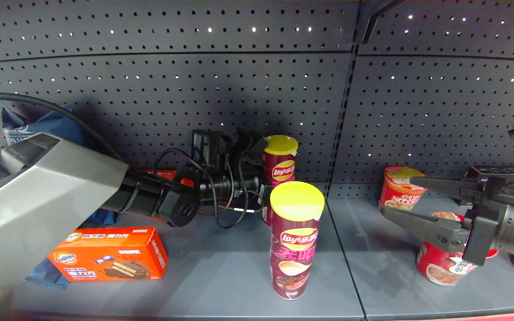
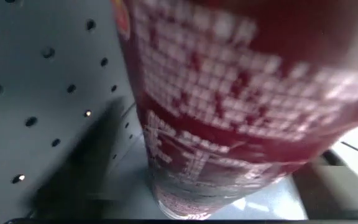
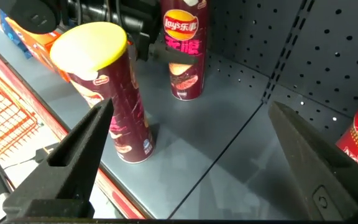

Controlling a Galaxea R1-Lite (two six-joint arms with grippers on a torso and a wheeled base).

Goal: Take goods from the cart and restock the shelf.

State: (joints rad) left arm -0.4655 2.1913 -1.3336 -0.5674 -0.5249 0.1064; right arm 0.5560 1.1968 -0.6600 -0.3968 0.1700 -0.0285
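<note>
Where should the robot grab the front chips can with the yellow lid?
Probably around the middle of the front chips can, coming from the robot's right: it stands upright, tall and round, with bare shelf there, and the open right gripper is on that side.

Left arm (image 1: 38, 196): grey boxy shell, then a black round wrist section.
Cables (image 1: 221, 200): thin black wires, looped loosely at the left wrist.
Right hand (image 1: 397, 195): two black tapered fingers (image 1: 422, 225), screw heads at pivots, dark grey barrel.
</note>
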